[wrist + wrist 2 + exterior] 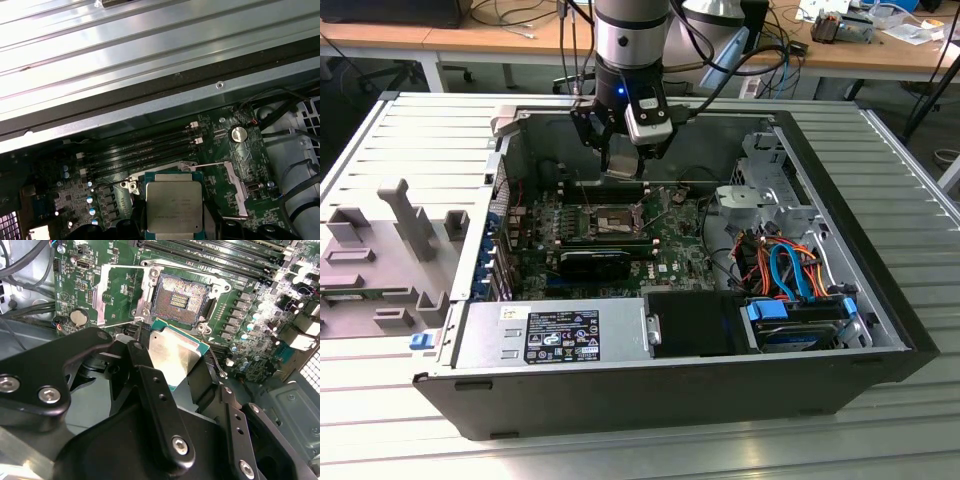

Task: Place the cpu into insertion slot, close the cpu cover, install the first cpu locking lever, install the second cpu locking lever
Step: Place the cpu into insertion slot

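Ribbed metal table (pixel 890 150) spans the exterior view. An open PC case (pixel 670 400) lies on it and takes up the centre and lower frame. A grey fixture (pixel 380 260) w/ upright blocks sits on the table at mid left, just beside the case. The arm (pixel 630 40) drops in from top centre.

Inside the case, exterior view: power supply (pixel 550 335) at lower left, drive w/ blue brackets (pixel 800 320) at lower right, green motherboard (pixel 670 255) in the centre.

The tool (pixel 620 160) hangs in the upper centre of the exterior view, over the far part of the board. In the second wrist view the tool (pixel 172 365) is pinching the cpu (pixel 172 357) by opposite edges, black fingers (pixel 145 375) against its sides. The far-side contact is partly hidden, so that grip is prob. edge-on only. The cpu is silvery side toward the camera in both wrist views (pixel 172 210), held in the air and not seated.

The insertion slot (pixel 179 299) sits mid-board, its dark pin field bare, near the cpu but apart from it. In the exterior view the slot (pixel 617 218) is at centre frame, below the tool.

The cpu cover (pixel 101 302) is swung open, lying flat beside the slot.

Long memory slots (pixel 210 255) run along the slot's other side.

A coin cell (pixel 78 316) sits near the open cover.
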`<act>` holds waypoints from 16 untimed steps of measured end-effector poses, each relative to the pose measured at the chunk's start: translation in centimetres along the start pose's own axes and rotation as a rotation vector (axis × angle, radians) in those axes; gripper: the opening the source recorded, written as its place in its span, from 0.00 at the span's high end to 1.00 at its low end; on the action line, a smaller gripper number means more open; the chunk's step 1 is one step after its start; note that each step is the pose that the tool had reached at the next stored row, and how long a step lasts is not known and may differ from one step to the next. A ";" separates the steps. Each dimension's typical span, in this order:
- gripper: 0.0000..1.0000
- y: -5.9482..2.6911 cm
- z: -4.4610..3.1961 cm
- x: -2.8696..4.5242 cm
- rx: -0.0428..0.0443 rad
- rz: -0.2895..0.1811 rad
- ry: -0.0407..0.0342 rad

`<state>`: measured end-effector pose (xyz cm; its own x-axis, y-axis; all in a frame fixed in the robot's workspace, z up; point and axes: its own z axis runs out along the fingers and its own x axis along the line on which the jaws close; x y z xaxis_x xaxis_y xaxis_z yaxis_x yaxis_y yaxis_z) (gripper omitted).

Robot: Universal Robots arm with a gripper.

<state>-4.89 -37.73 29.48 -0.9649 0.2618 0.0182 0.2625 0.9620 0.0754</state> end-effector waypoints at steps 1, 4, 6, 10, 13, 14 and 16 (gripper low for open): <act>0.46 0.00 0.00 0.00 0.0000 0.001 -0.0001; 0.46 0.00 0.01 0.00 0.0000 0.004 -0.0004; 0.46 0.00 0.02 0.00 -0.0001 0.006 -0.0004; 0.46 0.00 0.03 0.00 -0.0001 0.011 -0.0008; 0.46 0.00 0.04 0.00 -0.0002 0.014 -0.0010; 0.46 0.00 0.04 0.00 -0.0003 0.015 -0.0012; 0.46 0.00 0.05 0.00 -0.0003 0.017 -0.0013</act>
<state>-4.89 -37.73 29.44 -0.9602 0.2787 0.0181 0.2793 0.9572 0.0754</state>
